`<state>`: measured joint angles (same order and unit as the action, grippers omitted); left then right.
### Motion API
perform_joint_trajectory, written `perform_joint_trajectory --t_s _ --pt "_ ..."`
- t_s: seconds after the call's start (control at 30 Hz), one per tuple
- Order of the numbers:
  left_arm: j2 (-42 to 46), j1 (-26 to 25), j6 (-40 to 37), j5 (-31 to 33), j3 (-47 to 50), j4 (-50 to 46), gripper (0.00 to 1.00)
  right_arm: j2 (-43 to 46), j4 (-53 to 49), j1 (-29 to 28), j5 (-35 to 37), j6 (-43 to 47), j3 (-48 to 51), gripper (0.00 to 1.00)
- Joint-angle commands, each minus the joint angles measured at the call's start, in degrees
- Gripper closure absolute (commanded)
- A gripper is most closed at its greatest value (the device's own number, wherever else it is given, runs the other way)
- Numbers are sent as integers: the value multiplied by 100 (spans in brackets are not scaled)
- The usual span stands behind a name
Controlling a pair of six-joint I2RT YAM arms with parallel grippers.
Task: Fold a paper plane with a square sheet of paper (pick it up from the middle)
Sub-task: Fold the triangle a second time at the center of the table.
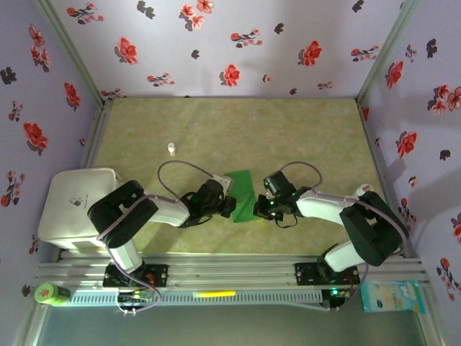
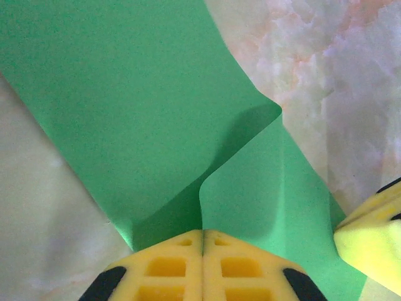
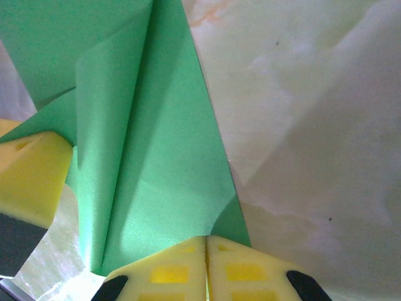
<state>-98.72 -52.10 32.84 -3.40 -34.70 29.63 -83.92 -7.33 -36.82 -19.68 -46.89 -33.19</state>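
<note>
Near the table's (image 1: 302,137) front edge, the top view showed the square sheet of paper (image 1: 243,189), partly folded, lying between the left gripper (image 1: 229,205) and the right gripper (image 1: 259,207). At the left wrist, the yellow pads (image 2: 169,266) were pressed together on a raised fold of the sheet. At the right wrist, the pads (image 3: 244,269) likewise pinched its creased edge.

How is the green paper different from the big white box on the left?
The green paper is bright green; the white box is white. The green paper is thin and creased, one fold standing up; the white box is thick with rounded corners. The green paper sits mid-table, pinched in both arms' jaws; the white box sits at the left edge. Both are on the table.
</note>
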Motion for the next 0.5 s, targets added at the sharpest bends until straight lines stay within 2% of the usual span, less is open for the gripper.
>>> perform_joint_trajectory --t_s 0.0,0.47 --pt "226 50 -1 165 51 -62 94 -181 -456 -14 397 84 74 92" --pt "-43 51 12 155 -19 -49 93 -216 -418 -16 370 84 76 92"
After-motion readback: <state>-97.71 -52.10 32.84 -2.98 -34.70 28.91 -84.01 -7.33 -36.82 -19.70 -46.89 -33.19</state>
